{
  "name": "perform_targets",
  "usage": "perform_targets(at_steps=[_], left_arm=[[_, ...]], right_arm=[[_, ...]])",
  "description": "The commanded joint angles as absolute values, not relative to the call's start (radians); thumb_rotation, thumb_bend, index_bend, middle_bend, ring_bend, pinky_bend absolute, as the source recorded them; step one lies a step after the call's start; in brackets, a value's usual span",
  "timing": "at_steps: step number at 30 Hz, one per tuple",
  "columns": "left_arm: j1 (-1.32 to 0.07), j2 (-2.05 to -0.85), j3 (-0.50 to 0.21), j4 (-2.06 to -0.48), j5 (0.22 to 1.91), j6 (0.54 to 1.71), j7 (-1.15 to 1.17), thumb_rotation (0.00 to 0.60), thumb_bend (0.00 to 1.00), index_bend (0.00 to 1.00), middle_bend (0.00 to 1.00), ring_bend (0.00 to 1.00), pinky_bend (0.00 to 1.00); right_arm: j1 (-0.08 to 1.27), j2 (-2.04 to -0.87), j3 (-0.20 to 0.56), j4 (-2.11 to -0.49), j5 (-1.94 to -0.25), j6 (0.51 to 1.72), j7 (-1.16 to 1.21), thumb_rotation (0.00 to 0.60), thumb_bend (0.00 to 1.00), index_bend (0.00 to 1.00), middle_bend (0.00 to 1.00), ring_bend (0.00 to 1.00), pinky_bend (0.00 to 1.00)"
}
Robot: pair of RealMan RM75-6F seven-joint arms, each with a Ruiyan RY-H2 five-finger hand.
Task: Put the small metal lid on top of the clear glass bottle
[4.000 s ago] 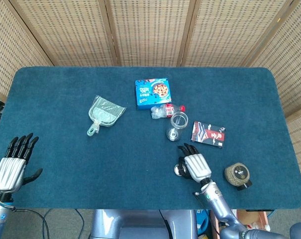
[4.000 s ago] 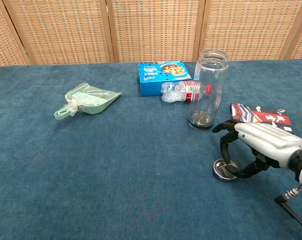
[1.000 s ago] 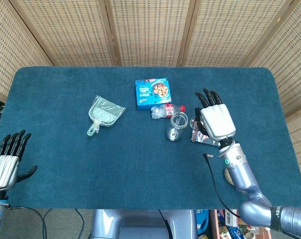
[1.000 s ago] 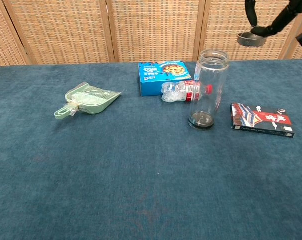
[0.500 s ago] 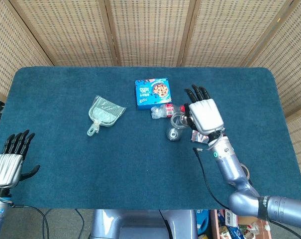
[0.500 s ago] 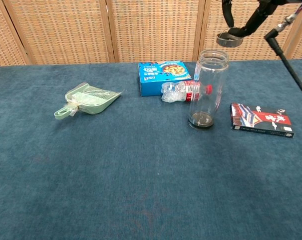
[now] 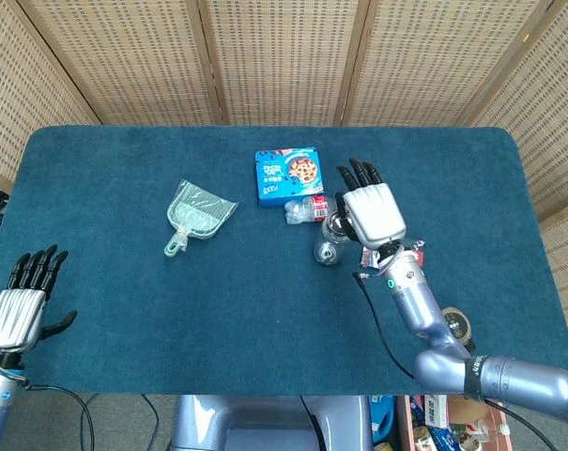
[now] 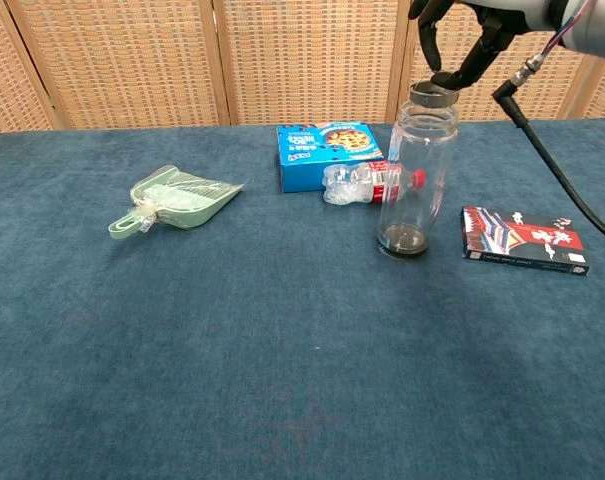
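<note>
The clear glass bottle (image 8: 416,180) stands upright right of the table's middle. The small metal lid (image 8: 429,96) is just above its mouth, roughly level. My right hand (image 8: 469,30) hangs just above it, and its fingertips (image 8: 446,77) still pinch the lid's right edge. From the head view, the right hand (image 7: 370,212) covers the mouth of the bottle (image 7: 330,241), so the lid is hidden there. My left hand (image 7: 21,303) hovers at the table's near left corner, fingers apart, holding nothing.
A blue box (image 8: 327,153) and a crushed plastic bottle (image 8: 368,183) lie just behind the glass bottle. A printed packet (image 8: 525,240) lies to its right, a green dustpan (image 8: 177,198) far to the left. A round object (image 7: 455,325) sits near the front right edge.
My right hand has carried the lid from the table up and forward, to just above the bottle's mouth. The left hand has barely moved.
</note>
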State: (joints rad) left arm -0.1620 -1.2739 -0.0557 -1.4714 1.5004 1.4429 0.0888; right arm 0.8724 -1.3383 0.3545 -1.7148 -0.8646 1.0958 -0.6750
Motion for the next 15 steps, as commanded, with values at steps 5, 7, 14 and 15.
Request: perform_targets(at_steps=[5, 7, 14, 15], left_arm=[[-0.166, -1.277, -0.057, -1.466, 1.495, 1.436, 0.088, 0.600, 0.24, 0.00, 0.00, 0.00, 0.00], [-0.167, -1.277, -0.057, -1.465, 1.493, 1.434, 0.088, 0.600, 0.24, 0.00, 0.00, 0.00, 0.00], [-0.169, -1.279, -0.055, -1.463, 1.493, 1.432, 0.086, 0.600, 0.24, 0.00, 0.00, 0.00, 0.00], [-0.169, -1.279, -0.055, -1.462, 1.493, 1.431, 0.086, 0.600, 0.24, 0.00, 0.00, 0.00, 0.00]], right_arm=[[0.889, -1.361, 0.341, -1.680, -0.861, 1.094, -0.658, 0.600, 0.54, 0.66, 0.21, 0.00, 0.15], [0.891, -1.365, 0.337, -1.674, -0.861, 1.096, -0.656, 0.600, 0.54, 0.66, 0.20, 0.00, 0.15], [0.895, -1.377, 0.324, -1.656, -0.862, 1.101, -0.646, 0.600, 0.54, 0.66, 0.20, 0.00, 0.15], [0.895, -1.378, 0.322, -1.653, -0.863, 1.101, -0.645, 0.600, 0.54, 0.66, 0.20, 0.00, 0.15]])
